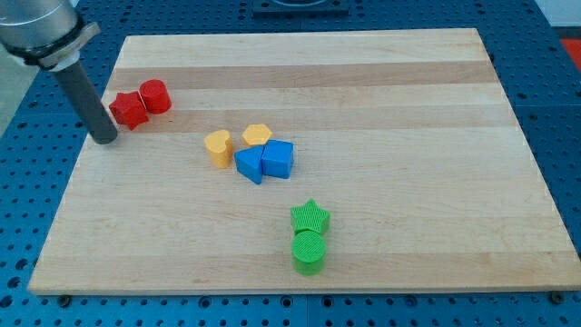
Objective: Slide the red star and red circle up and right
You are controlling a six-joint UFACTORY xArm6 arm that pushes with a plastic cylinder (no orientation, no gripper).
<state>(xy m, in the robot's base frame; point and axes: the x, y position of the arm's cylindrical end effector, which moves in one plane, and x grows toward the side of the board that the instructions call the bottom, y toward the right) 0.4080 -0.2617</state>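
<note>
Tip (105, 139) just left of red star (128, 110), red circle (155, 95)

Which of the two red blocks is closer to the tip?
The red star: it lies just right of my tip, slightly toward the view's top. The red circle touches the star's far side.

My tip (106, 139) down, rod upright, upper left.

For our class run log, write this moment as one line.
tip: left of red star, just apart | red circle: touching star's upper right | goal: push both up-right | others: yellow, blue, green pairs untouched
</note>
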